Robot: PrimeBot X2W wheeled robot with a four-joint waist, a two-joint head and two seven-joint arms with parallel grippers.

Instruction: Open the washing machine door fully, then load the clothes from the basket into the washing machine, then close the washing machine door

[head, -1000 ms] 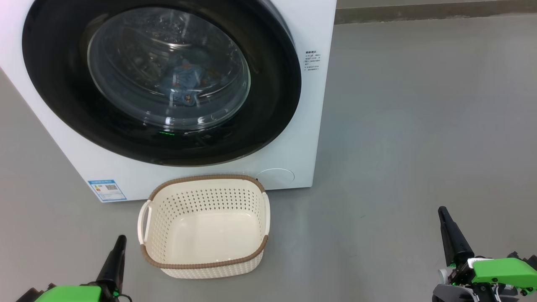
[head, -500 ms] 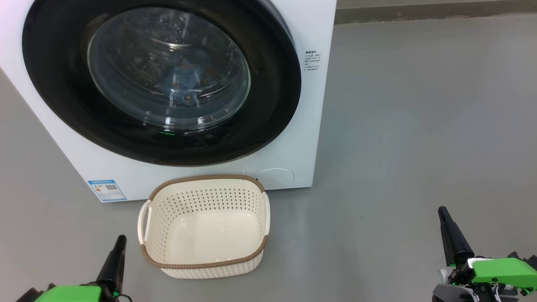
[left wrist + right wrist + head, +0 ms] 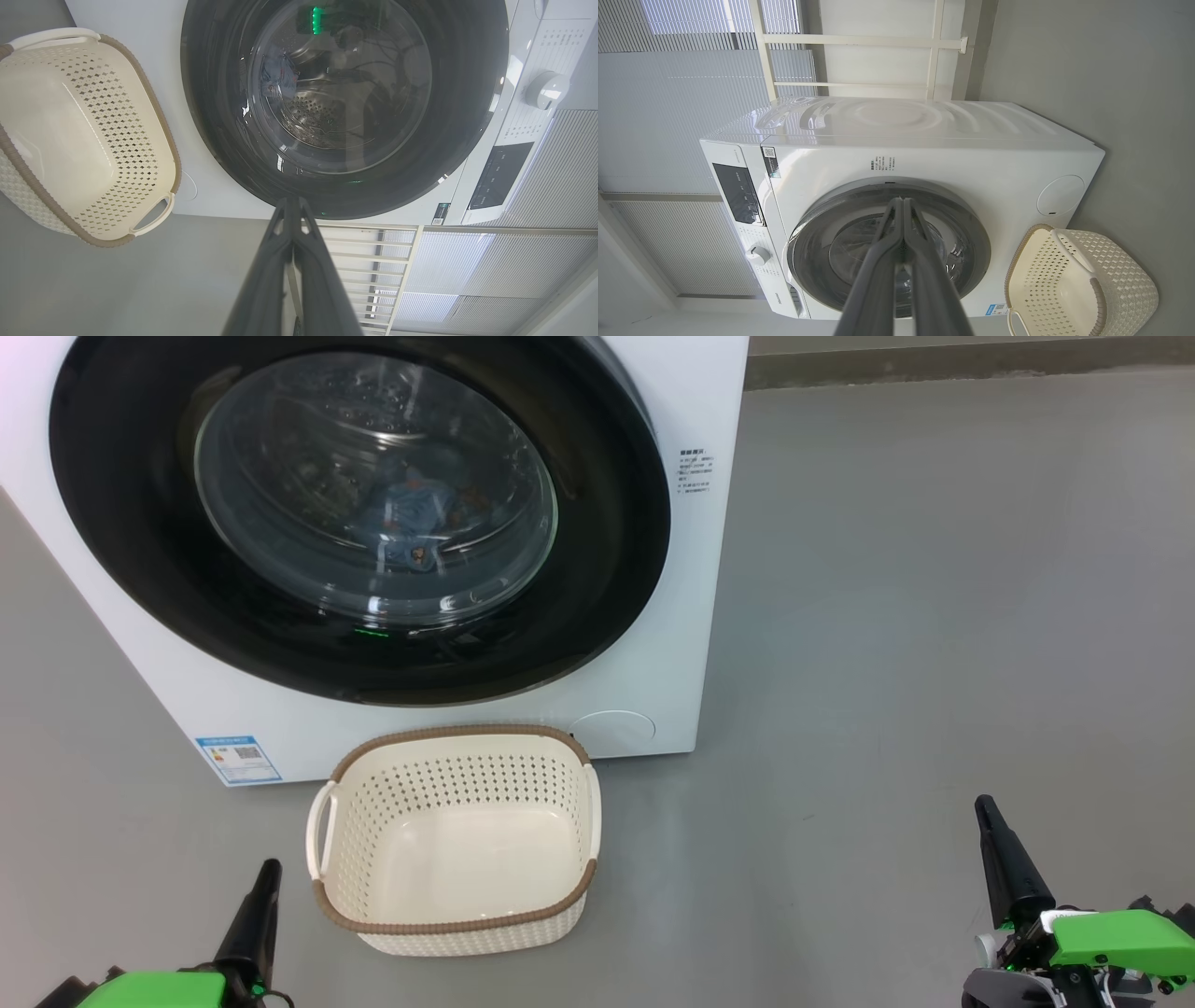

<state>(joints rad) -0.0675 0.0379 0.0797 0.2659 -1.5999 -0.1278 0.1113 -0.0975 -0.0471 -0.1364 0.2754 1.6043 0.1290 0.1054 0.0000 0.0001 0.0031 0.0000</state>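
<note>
The clothes (image 3: pixel 417 518) show only dimly through the closed washing machine door (image 3: pixel 607 523), top cropped. Your left tool (image 3: pixel 269 870) sits just left of the basket (image 3: pixel 448 926), right tool (image 3: pixel 984 806) well apart; both pinched closed.

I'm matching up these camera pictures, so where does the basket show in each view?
Head view: basket, bottom centre, before the washer.
Left wrist view: far left.
Right wrist view: bottom right corner.
Shared landmark: round white cap on the washer's base, beside the basket.
</note>
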